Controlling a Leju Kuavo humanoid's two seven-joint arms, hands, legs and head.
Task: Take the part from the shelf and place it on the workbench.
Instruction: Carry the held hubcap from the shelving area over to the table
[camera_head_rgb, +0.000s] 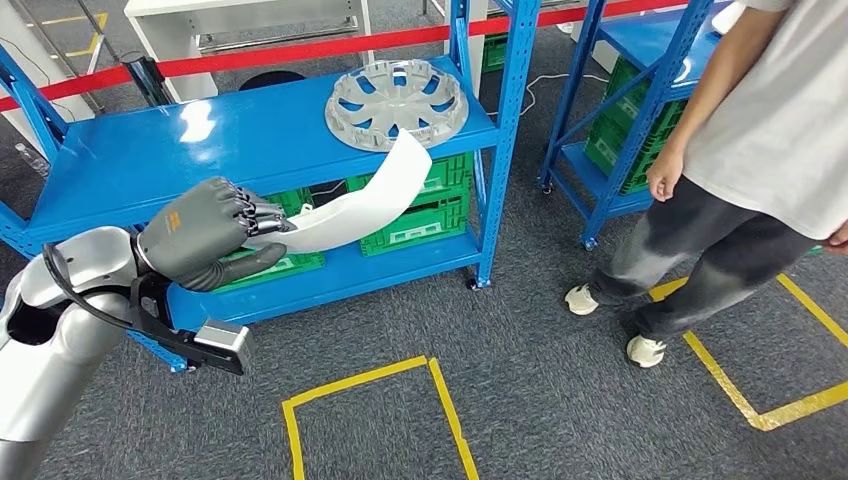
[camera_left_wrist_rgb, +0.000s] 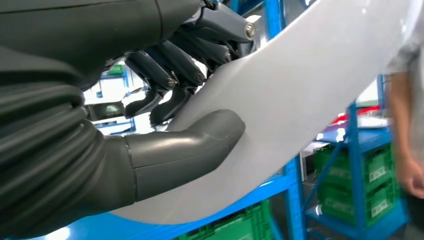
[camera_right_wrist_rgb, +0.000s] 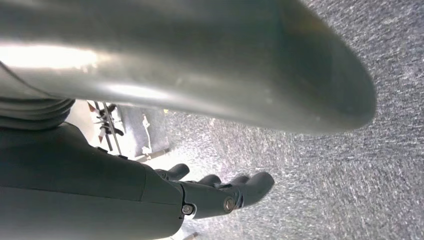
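A long curved white part (camera_head_rgb: 365, 200) hangs in front of the blue shelf (camera_head_rgb: 130, 165), clear of its top board. My left hand (camera_head_rgb: 205, 245) grips the part's near end between thumb and fingers. The left wrist view shows the thumb (camera_left_wrist_rgb: 200, 142) pressed under the white part (camera_left_wrist_rgb: 310, 85) and the dark fingers (camera_left_wrist_rgb: 170, 75) over it. My right hand (camera_right_wrist_rgb: 210, 192) hangs over grey carpet with its fingers loosely extended and nothing in them.
A silver wheel cover (camera_head_rgb: 397, 102) lies on the shelf's top board, just behind the part's far tip. Green crates (camera_head_rgb: 420, 215) fill the lower shelf. A person (camera_head_rgb: 740, 150) stands at the right beside a second blue rack (camera_head_rgb: 620, 120). Yellow floor tape (camera_head_rgb: 370, 385) marks squares.
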